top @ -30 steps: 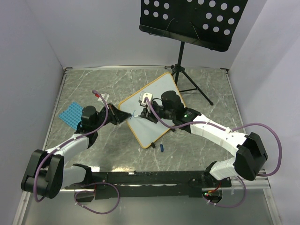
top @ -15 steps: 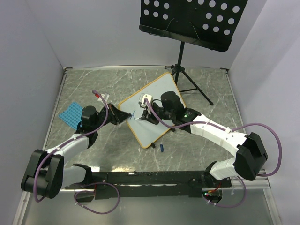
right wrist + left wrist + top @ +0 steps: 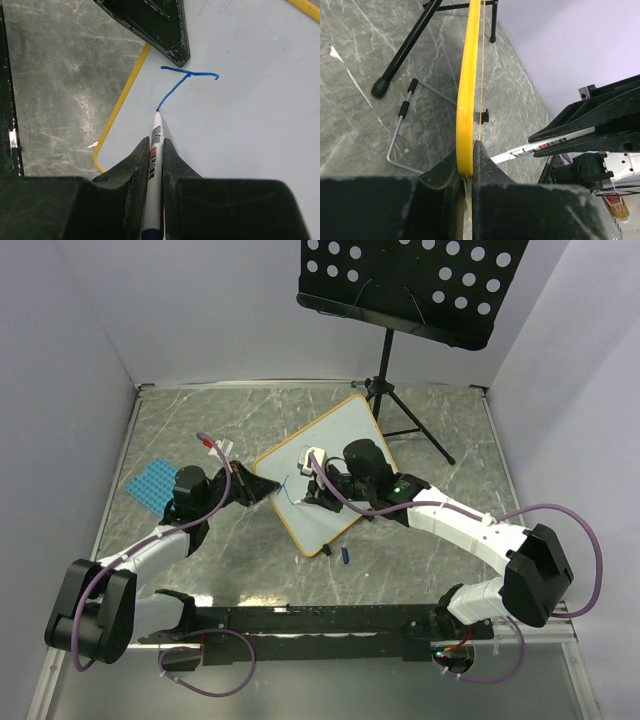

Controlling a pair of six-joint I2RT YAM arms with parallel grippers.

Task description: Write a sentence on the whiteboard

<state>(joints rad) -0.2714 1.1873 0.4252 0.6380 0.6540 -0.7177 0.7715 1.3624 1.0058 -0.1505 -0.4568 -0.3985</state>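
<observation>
The whiteboard (image 3: 345,425) lies tilted on the table, white with a yellow frame (image 3: 470,65). My left gripper (image 3: 262,488) is shut on its left corner, the frame edge pinched between the jaws of the left gripper (image 3: 468,159). My right gripper (image 3: 320,492) is over the board, shut on a white marker (image 3: 155,160) whose tip touches the whiteboard (image 3: 245,120). Of the sentence, only a blue T-shaped stroke (image 3: 181,81) shows, near the left gripper's finger (image 3: 160,25).
A black perforated music stand (image 3: 410,285) rises at the back, its tripod legs (image 3: 405,420) beside the board's far corner. A blue mat (image 3: 152,483) lies at the left. A small blue cap (image 3: 345,555) sits by the board's near edge. A wire prop (image 3: 400,125) rests behind the board.
The right gripper has drawn the marker down the board toward the near side, and the blue stroke has grown longer. The left gripper has stayed clamped on the corner.
</observation>
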